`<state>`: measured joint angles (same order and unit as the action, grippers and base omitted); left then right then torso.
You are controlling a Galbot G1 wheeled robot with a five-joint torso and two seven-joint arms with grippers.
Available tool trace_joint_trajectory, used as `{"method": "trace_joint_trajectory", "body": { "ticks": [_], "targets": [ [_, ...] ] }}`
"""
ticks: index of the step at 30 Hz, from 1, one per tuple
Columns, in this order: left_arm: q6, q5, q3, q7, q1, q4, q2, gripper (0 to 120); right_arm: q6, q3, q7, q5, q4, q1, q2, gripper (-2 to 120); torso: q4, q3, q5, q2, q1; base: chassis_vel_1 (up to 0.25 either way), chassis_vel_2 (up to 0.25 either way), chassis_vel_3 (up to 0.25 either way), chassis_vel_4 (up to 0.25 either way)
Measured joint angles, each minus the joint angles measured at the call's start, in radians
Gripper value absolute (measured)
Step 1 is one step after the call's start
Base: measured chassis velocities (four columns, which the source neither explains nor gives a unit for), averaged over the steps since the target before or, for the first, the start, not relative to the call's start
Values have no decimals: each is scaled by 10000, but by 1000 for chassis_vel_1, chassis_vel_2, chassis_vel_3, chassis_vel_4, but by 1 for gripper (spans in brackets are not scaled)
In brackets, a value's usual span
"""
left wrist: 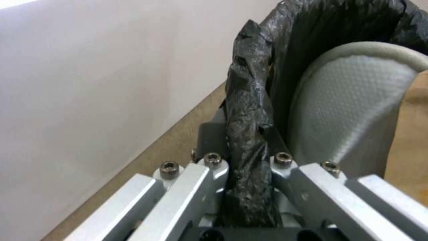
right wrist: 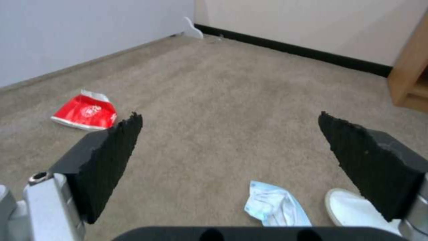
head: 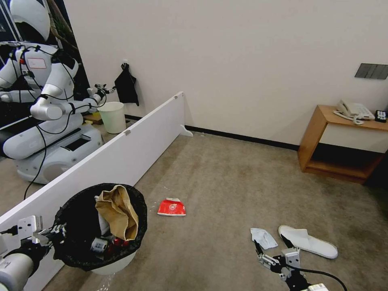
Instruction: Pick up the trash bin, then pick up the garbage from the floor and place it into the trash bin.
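Two pieces of litter we can name fill our round white bin with its black bag liner (head: 81, 226): a crumpled brown paper bag (head: 118, 216) and a white textured slipper (left wrist: 352, 113). Our left gripper (left wrist: 249, 174) is clamped on the liner's rim. Right of the bin, our right gripper (right wrist: 229, 160) hangs wide apart, holding nothing, above a pale-blue face mask; a red-white packet (head: 171, 207) lies between, on the beige carpet (head: 226, 182).

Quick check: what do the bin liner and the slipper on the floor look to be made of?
Bin liner: thin black plastic film, glossy and wrinkled where the left gripper pinches it. Slipper: probably soft white fabric or foam, matte, flat and limp on the carpet.
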<state>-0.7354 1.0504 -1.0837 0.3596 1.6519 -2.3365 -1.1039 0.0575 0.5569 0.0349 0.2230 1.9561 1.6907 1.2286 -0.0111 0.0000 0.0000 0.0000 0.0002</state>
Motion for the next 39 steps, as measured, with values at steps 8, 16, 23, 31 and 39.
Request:
{"method": "trace_joint_trajectory", "body": {
  "ticks": [8, 16, 23, 31, 39],
  "targets": [
    [0, 2, 123, -3, -85, 20, 0, 4, 130, 141, 166, 186, 44, 97, -37, 100, -3, 0, 0, 0, 0, -60, 53, 57, -56],
    [0, 68, 124, 9, -99, -9, 72, 4, 134, 148, 192, 235, 144, -11, 18, 100, 1, 0, 0, 0, 0, -66, 57, 57, -60],
    [0, 87, 102, 37, -51, -141, 86, 4, 176, 156, 207, 160, 161, 50, 59, 100, -1, 0, 1, 0, 0, -55, 48, 52, -68],
    [-1, 52, 164, 34, 5, -196, 21, 4, 177, 330, 215, 246, 349, 133, -49, 100, 0, 0, 0, 0, 0, -66, 63, 54, -60],
    [0, 53, 81, 1, 144, -254, -57, 4, 171, 231, 215, 238, 403, 110, -28, 100, 1, 0, 0, 0, 0, -48, 59, 55, -64]
  ]
}}
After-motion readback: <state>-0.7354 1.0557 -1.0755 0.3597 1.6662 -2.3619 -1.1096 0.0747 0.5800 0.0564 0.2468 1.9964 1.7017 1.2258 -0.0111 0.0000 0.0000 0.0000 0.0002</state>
